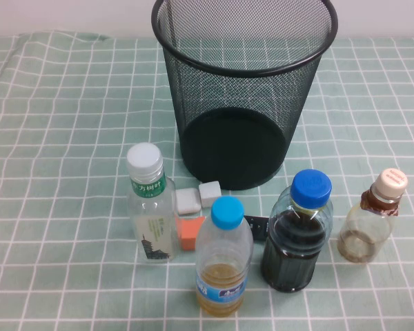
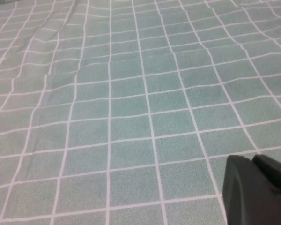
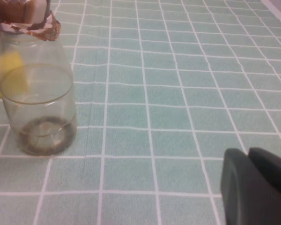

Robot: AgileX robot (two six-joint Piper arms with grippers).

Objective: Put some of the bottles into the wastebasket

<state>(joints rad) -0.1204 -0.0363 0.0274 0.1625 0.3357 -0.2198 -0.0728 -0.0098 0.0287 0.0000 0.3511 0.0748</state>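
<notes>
Two claws, and neither shows much. The left claw (image 2: 257,190) is only a dark chunk at the edge of the left wrist view, hovering over bare green checked cloth (image 2: 131,117); can't tell how far it's open, and nothing is visibly in it. The right claw (image 3: 255,185) is the same story in its own wrist view: a black corner, opening impossible to judge, with the squat bottle (image 3: 37,93) standing near it but apart. Neither arm appears in the high view.

Using the wastebasket (image 1: 243,89) as the landmark: it stands upright at the far middle of the surface (image 1: 55,103), and all four bottles sit in a loose row on the near side of it. The white-capped bottle (image 1: 150,203) with the green label is near-left of the bin, the light blue-capped bottle (image 1: 224,258) is straight in front and nearest the camera, and the dark-liquid bottle (image 1: 298,234) with a blue cap is near-right. The squat bottle (image 1: 372,219) stands farthest right. Some small blocks (image 1: 193,207), white and orange, sit between the bin and the front bottles.
</notes>
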